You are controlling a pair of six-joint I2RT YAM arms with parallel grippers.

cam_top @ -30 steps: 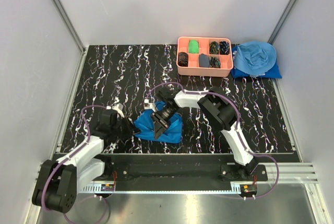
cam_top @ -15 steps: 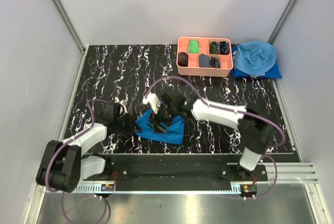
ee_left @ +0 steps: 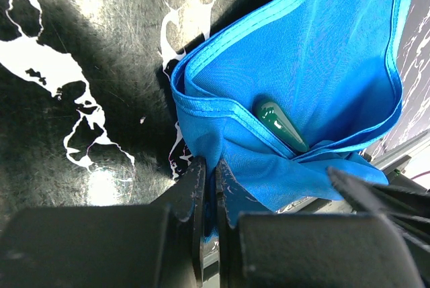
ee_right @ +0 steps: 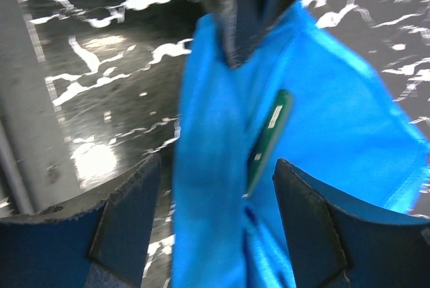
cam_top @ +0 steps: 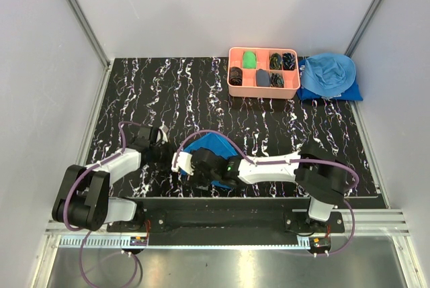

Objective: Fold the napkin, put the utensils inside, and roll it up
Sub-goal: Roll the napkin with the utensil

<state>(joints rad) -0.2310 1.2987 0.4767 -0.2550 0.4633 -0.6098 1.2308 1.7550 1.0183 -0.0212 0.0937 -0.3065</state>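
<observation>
A: Item: napkin (cam_top: 209,146), near centre; utensil handle (ee_left: 280,124) tucked in its fold. Change?

B: Right gripper (ee_right: 215,174) has swung low to its near-left end, jaws apart (straddling cloth). The left gripper (ee_left: 209,174) pinches the edge. Rolling looks next.

Black white-veined marble table (cam_top: 148,93), pale grey walls (cam_top: 222,6)

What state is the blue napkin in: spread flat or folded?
Folded. In the left wrist view the napkin has doubled hemmed edges, a green utensil handle shows between its layers, and the left gripper pinches one fold.
</observation>
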